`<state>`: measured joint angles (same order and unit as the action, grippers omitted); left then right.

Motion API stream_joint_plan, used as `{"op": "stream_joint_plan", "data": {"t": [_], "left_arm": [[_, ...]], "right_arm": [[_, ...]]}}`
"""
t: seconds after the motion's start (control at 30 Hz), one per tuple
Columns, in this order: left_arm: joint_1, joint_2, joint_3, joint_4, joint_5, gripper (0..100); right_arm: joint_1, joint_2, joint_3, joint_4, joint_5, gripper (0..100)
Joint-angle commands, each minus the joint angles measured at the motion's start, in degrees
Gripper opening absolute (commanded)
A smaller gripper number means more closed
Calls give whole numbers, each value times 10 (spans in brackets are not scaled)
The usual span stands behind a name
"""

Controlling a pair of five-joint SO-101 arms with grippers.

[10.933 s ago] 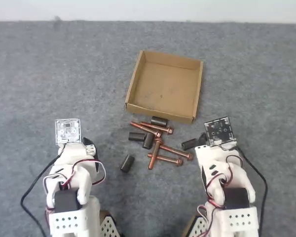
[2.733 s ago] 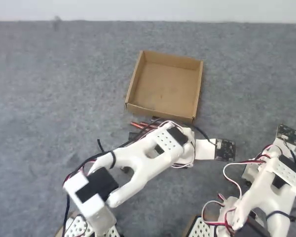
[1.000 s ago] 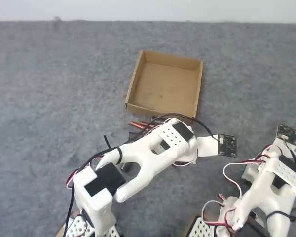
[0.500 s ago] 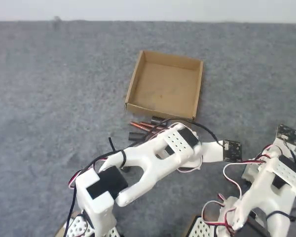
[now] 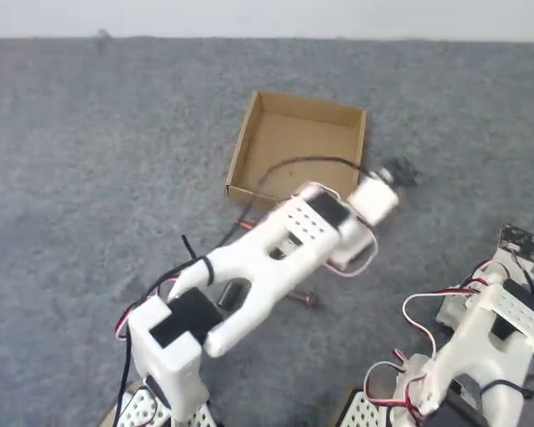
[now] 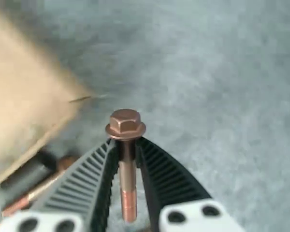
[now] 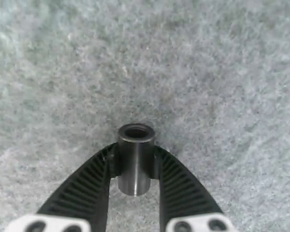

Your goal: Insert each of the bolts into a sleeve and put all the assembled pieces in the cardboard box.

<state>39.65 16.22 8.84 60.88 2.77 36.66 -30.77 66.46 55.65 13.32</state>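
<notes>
Both arms were chunky white plastic. The left arm (image 5: pixel 249 267) had a black servo block (image 5: pixel 185 318), a grid of little holes (image 5: pixel 313 216) in its shell and a black cable (image 5: pixel 294 164) looping off it. The right arm (image 5: pixel 494 334) trailed red and white wires (image 5: pixel 412 307). The left claw (image 6: pixel 125 144) and right claw (image 7: pixel 135 153) both had black ribbed fingers (image 6: pixel 96 174) on white mounts (image 6: pixel 183 215).

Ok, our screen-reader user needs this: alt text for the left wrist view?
A copper bolt gripped between black ribbed fingers, head outward, over grey carpet. A cardboard box corner and another bolt lie nearby.
</notes>
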Motion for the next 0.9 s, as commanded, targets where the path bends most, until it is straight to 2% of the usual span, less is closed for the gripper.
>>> {"op": "stream_joint_plan", "data": {"t": [0.0, 0.2, 0.3, 0.47, 0.87], "left_arm": [[-33, -14, -42, 4, 84, 11], [-77, -32, -56, 6, 156, 11], [-105, -73, -55, 34, 187, 11], [-167, -125, -51, 72, 193, 11], [-355, -131, 22, 25, 194, 11]], "right_arm": [[-7, -22, -3, -7, 13, 6], [-7, -22, -3, -7, 13, 6], [-7, -22, -3, -7, 13, 6], [-7, -22, -3, -7, 13, 6], [-8, -22, -3, -7, 13, 6]]}}
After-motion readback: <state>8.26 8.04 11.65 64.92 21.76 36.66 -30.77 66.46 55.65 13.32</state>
